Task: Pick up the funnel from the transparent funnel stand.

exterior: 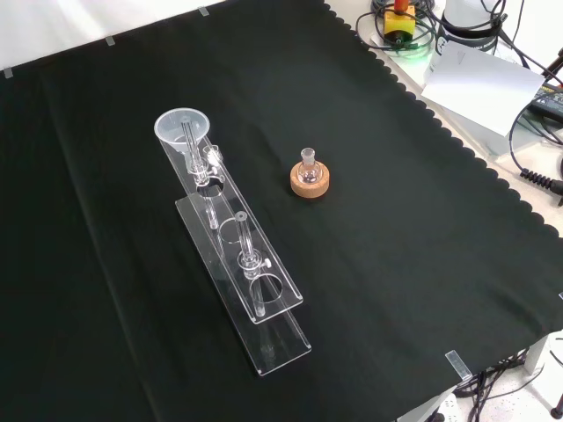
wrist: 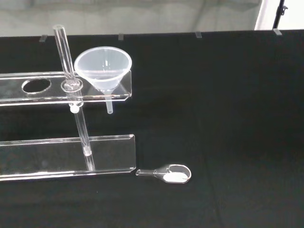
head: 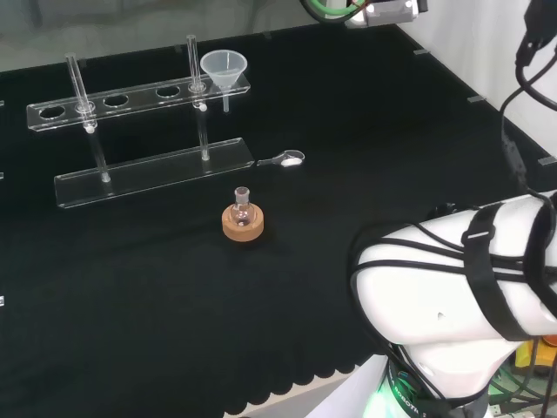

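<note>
Funnel (head: 224,68): clear plastic, seated upright in the end hole of the transparent funnel stand's (head: 130,174) upper shelf, at that shelf's right end in the head view; its stem hangs free below the shelf. Small spoon (wrist: 171,174): on the cloth just off the stand's base plate, holding what may be white powder. Small flask (exterior: 308,163): on a cork ring (exterior: 310,183), well apart. Worktop (exterior: 422,220): black cloth. My fingers: cannot tell their state.

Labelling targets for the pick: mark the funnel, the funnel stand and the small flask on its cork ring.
funnel (head: 224,67), head view, on the cone's wall.
funnel stand (head: 139,97), head view, bare strip of the top plate between holes.
small flask (exterior: 309,167), front view, on its bulb above the cork ring (exterior: 310,185).
</note>
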You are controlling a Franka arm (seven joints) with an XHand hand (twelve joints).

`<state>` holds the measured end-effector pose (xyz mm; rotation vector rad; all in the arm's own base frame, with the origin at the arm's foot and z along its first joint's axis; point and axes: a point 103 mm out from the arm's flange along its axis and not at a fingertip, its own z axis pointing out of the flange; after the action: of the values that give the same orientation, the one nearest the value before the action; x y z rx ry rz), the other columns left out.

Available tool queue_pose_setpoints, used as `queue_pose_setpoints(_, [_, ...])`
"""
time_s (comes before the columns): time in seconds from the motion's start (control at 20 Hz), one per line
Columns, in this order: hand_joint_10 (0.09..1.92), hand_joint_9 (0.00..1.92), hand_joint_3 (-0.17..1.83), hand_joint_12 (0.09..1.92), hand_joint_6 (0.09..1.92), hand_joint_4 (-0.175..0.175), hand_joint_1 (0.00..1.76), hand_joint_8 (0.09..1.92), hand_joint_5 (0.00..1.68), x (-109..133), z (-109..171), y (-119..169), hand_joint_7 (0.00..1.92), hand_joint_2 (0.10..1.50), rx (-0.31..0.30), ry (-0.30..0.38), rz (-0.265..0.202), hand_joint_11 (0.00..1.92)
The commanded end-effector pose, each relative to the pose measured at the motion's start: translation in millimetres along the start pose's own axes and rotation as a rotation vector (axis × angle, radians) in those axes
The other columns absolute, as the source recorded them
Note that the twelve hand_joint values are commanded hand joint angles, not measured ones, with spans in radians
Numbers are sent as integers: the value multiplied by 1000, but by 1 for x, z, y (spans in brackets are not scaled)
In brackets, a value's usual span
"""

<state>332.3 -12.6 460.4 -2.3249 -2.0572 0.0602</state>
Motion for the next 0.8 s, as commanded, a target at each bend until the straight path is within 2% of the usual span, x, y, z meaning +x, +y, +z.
queue_pose_setpoints(0.05, [639, 227, 286, 1356, 87, -11, 0, 541, 319, 3, 16, 39, 26, 1302, 16, 22, 18, 48])
queue_pose_setpoints(0.35, [640, 230, 259, 1362, 87, -15, 25, 540, 306, 6, 28, 88, 29, 1286, 47, 9, -1, 39])
queue_pose_setpoints(0.8, [644, 228, 236, 1372, 87, -21, 69, 540, 293, -4, 64, 168, 30, 1259, 111, 36, -46, 30])
